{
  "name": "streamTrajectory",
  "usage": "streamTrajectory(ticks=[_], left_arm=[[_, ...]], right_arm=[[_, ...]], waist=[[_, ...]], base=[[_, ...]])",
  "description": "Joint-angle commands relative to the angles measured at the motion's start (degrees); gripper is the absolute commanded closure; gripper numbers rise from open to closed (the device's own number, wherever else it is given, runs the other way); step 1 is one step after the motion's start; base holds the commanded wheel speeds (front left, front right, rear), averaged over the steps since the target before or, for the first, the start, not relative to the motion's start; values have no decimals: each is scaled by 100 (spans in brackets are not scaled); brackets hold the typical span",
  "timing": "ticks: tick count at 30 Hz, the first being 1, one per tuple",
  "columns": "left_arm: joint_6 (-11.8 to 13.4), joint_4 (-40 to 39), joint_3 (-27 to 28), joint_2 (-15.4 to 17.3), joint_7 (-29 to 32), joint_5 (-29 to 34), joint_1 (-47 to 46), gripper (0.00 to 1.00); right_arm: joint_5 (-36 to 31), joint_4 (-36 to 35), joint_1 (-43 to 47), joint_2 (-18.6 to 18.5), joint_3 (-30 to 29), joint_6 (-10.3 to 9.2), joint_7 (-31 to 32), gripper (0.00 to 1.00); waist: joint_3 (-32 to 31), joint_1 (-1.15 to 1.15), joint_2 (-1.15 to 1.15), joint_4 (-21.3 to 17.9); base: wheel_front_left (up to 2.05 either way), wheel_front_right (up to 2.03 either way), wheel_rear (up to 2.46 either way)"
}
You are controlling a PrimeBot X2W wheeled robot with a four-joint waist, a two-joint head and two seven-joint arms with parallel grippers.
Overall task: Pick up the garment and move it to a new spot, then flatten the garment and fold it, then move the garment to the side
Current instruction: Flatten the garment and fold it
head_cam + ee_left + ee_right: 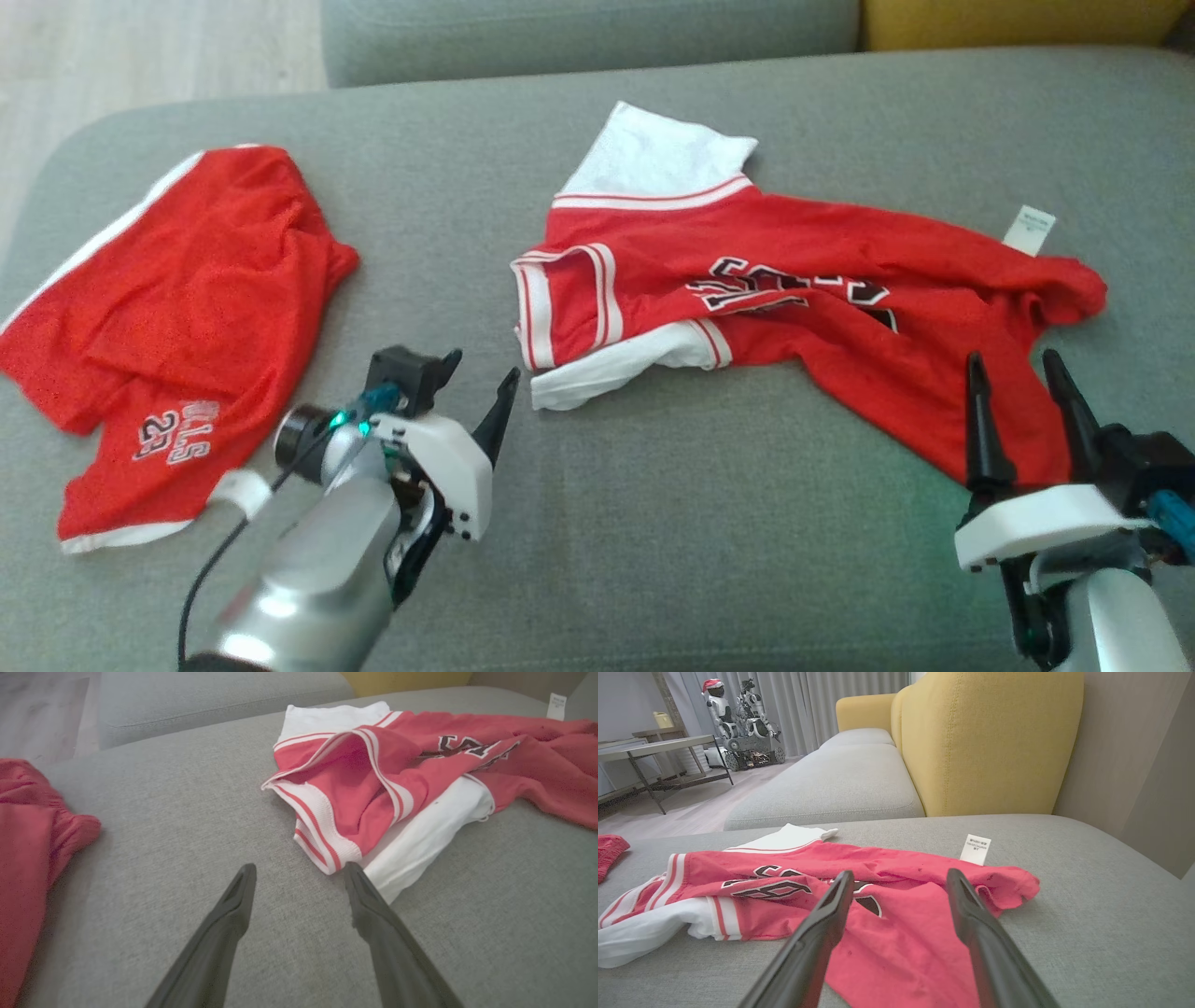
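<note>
**Rumpled jersey on the grey cushion, both grippers wide**

The red jersey (pixel 803 280), banded in white with black lettering, lies creased and twisted on the right half of the coarse-woven grey cushion (pixel 653 560). Its white label (pixel 1030 229) points toward the far right corner. Red mesh shorts (pixel 177 317) lie crumpled by the left edge. The left gripper (pixel 484 366) is spread wide and empty, just beside the jersey's white fold. The right gripper (pixel 1012 357) is spread wide over the hem, gripping nothing.
</note>
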Motion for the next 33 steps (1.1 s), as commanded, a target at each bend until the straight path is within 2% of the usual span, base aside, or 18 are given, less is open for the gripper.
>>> streamTrajectory(ticks=[1,11,15,23,33], left_arm=[[131,-285,245,173,-64,-81,-94,0],[889,-2241,1138,302,-105,-529,1201,0],[1053,-3009,1549,223,-107,-410,1701,0],[965,-3281,1705,171,-107,-171,2022,0],[654,-2789,1548,-8,125,-299,1588,0]], right_arm=[[33,-154,-62,-38,130,-4,9,0],[59,-228,148,-38,143,-4,50,0],[71,-318,174,-38,111,-4,60,0],[32,-453,133,-38,76,-4,118,0],[46,-505,56,-38,119,-4,98,0]], waist=[[-113,0,0,105],[-317,0,0,207],[-261,0,0,189],[-154,0,0,77],[124,0,0,-205]], base=[[0,0,0],[0,0,0],[0,0,0],[0,0,0],[0,0,0]])
